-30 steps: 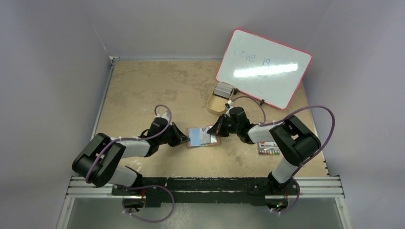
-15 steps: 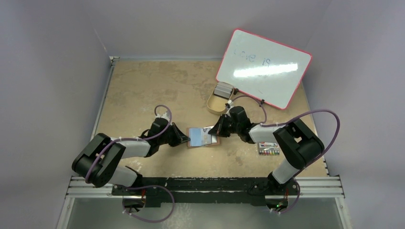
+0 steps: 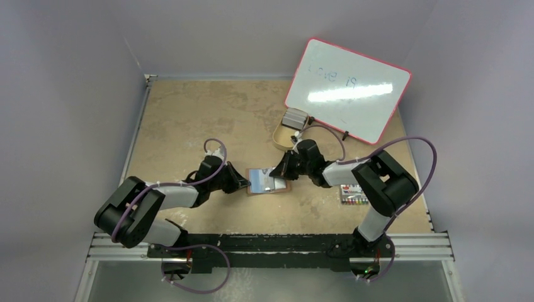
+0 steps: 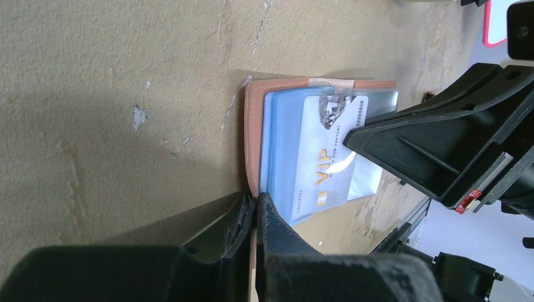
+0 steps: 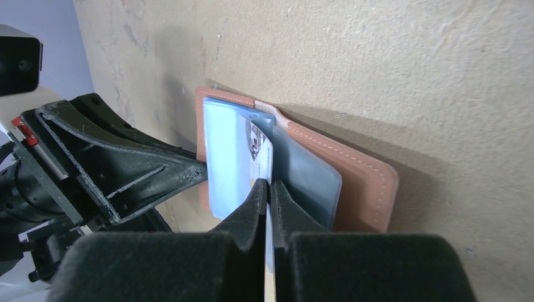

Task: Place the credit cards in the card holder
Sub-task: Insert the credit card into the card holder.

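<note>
card holder [image 4: 251, 135] edge sits clamped in left gripper [image 4: 255, 201]; right gripper [image 5: 269, 187] seemingly pinches a credit card [image 5: 259, 151].

left jaws, right jaws flank card holder [image 3: 269, 189], tray [image 3: 279, 139] beyond

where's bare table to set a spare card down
Bare: table behind the left arm, and the strip in front of the card holder. Crowded: centre, where left hand pinches it and right hand a credit card; right side holds tray, whiteboard, markers.

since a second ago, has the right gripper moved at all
Yes, slightly: the right gripper has slid left across the card holder, away from the marker pack.
</note>
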Controlling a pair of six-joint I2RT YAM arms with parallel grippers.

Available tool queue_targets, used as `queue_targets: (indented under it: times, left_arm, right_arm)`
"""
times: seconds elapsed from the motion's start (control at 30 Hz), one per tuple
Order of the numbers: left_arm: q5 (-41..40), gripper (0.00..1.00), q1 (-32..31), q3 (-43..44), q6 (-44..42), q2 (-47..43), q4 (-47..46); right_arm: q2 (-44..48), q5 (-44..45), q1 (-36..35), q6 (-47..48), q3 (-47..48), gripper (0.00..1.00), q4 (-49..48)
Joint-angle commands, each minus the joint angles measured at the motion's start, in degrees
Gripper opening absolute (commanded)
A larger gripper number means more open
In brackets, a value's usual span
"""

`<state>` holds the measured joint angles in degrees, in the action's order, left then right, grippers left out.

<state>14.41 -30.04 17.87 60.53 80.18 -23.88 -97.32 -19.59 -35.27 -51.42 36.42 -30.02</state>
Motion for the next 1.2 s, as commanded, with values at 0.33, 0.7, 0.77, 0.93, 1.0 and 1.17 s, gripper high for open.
queue_targets:
  times: [0.33, 0.7, 0.77, 0.93, 1.0, 1.17]
  left_arm:
    - [-0.2, 0.00, -1.2, -1.0, 1.3, -2.0, -2.3]
    - [-0.7, 0.00, -1.2, -1.7, 2.4, -3.5, -3.2]
    - [-0.7, 0.00, -1.2, -1.8, 2.4, -3.4, -3.3]
    - [-0.1, 0.00, -1.2, -1.8, 2.5, -3.5, -3.8]
    - [0.3, 0.00, -1.2, -1.9, 2.6, -3.5, -4.3]
    - [1.0, 0.00, -1.3, -2.1, 2.5, -4.1, -4.3]
  right_arm:
    - [2.4, 7.5, -2.4, 2.4, 5.0, 0.38, 11.6]
    - [4.9, 8.1, -3.3, 2.3, 6.2, 0.59, 16.0]
    - [4.4, 8.1, -3.9, 2.2, 6.8, 0.59, 16.0]
    - [3.5, 7.5, -6.0, 0.9, 7.3, 0.58, 14.6]
    - [3.2, 7.3, -6.6, 0.5, 7.3, 0.58, 14.0]
    - [2.8, 6.2, -7.2, -0.7, 7.3, 0.57, 12.5]
